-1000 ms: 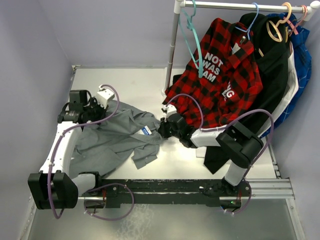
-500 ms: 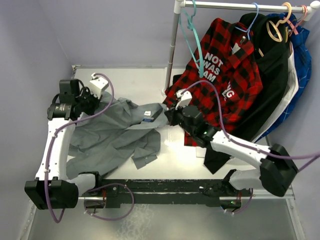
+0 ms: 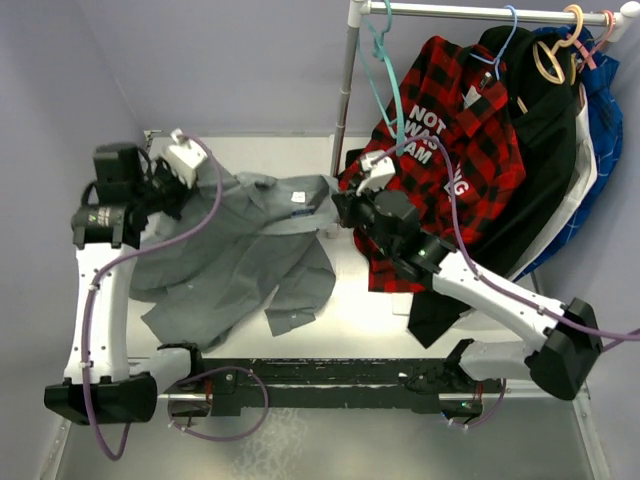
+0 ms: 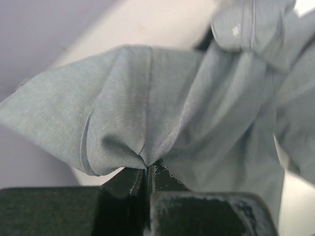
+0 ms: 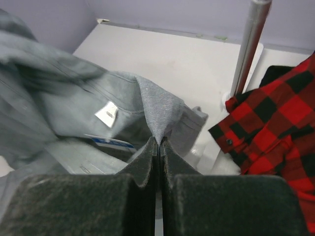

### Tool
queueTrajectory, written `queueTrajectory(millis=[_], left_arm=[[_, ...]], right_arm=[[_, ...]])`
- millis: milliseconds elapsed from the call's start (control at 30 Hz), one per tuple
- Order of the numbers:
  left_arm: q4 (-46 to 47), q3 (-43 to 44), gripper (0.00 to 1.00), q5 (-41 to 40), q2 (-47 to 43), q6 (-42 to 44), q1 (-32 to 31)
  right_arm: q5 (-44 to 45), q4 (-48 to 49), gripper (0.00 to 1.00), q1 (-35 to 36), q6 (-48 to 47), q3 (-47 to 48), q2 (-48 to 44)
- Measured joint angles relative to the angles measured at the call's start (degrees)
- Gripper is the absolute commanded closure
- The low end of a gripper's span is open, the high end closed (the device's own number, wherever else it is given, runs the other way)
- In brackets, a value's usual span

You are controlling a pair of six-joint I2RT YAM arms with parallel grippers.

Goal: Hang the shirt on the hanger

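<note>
The grey shirt (image 3: 240, 265) is stretched between my two grippers, its upper edge lifted and its body and sleeve trailing on the table. At the left, my left gripper (image 3: 195, 192) is shut on a fold of the shirt (image 4: 206, 108), the fabric pinched at the jaw tips (image 4: 147, 169). My right gripper (image 3: 338, 207) is shut on the collar tip (image 5: 159, 141), next to the white-and-blue neck label (image 5: 107, 114). The teal hanger (image 3: 385, 80) hangs empty on the rail, above and right of the right gripper.
A red-and-black plaid shirt (image 3: 450, 150) hangs on the rail close behind the right gripper, with black (image 3: 545, 130) and blue (image 3: 600, 120) garments further right. The rail's upright pole (image 3: 345, 100) stands just behind the collar. Lilac walls enclose the table at the left and back.
Both arms have risen, carrying the shirt's top edge up off the table and spreading it. The right gripper closed on the collar and moved toward the pole.
</note>
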Motion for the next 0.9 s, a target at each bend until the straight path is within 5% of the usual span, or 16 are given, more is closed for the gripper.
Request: queueTrajectory(millis=[333, 600, 700, 800, 900], left_arm=[[0.20, -42.25, 1.00, -2.91, -4.59, 6.97, 0.00], [2.95, -45.42, 0.99, -6.54, -3.23, 7.32, 0.00], [3.15, -45.31, 0.79, -6.54, -2.45, 7.32, 0.00], [3.08, -44.65, 0.46, -6.60, -1.97, 7.54, 0.00], [2.03, -42.45, 0.19, -6.47, -1.75, 8.28, 0.00]], right_arm=[[-3.65, -1.90, 1.00, 6.12, 17.44, -27.61, -12.52], [-1.01, -4.28, 0.97, 18.03, 29.05, -32.02, -8.11], [1.46, -4.24, 0.73, 20.90, 31.69, -32.02, -5.33], [3.89, -4.15, 0.43, 23.89, 32.59, -32.02, -4.87], [6.12, -3.45, 0.30, 26.14, 30.53, -32.02, -7.13]])
